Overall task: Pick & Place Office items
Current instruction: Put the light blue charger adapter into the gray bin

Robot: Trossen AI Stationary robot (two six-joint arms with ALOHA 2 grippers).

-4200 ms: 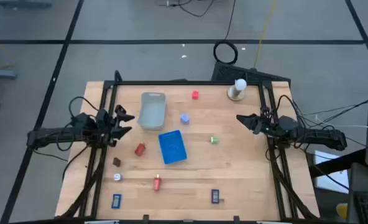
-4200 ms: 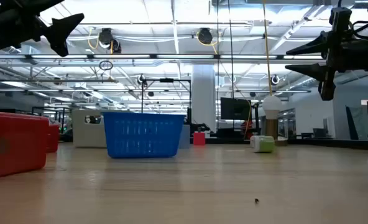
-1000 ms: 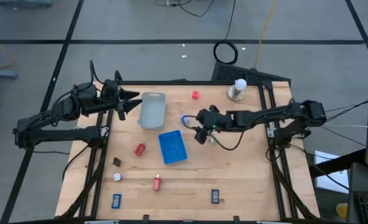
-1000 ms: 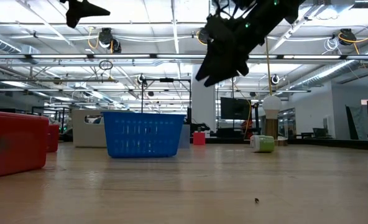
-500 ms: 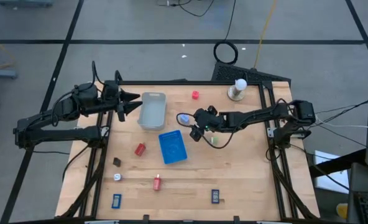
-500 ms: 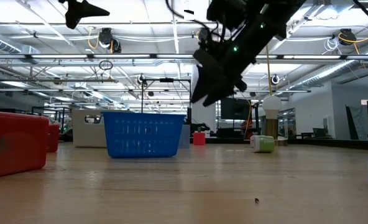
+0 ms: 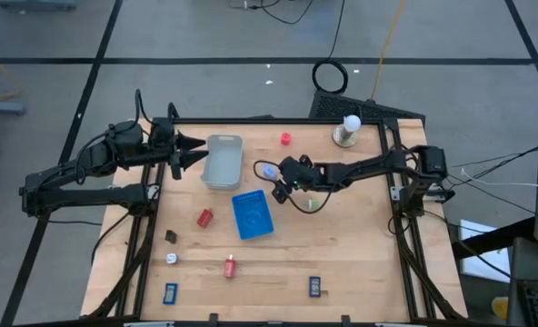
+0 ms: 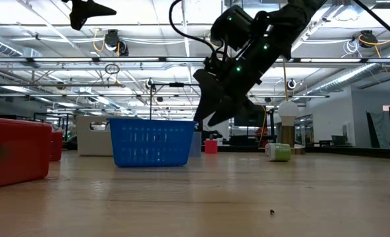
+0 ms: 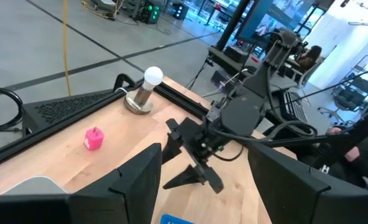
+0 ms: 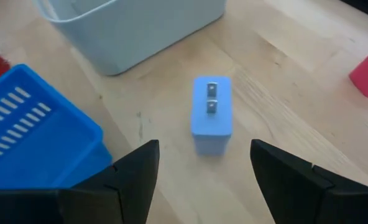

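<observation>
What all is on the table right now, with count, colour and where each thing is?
Tray: one, grey, far left of centre.
Basket: one, blue, table centre.
Plug block: one, pale blue, between tray and basket, standing upright.
Red pieces: three, far edge, left of the basket, near centre.
Green piece: one, right of the basket.
Brown piece: one, left side.
White piece: one, near left.
Dark blue pieces: two, near edge, left and right.
Knob on round base: one, white, far right corner.
Left gripper: open, beside the tray.
Right gripper: fingers open, above the plug block.
</observation>
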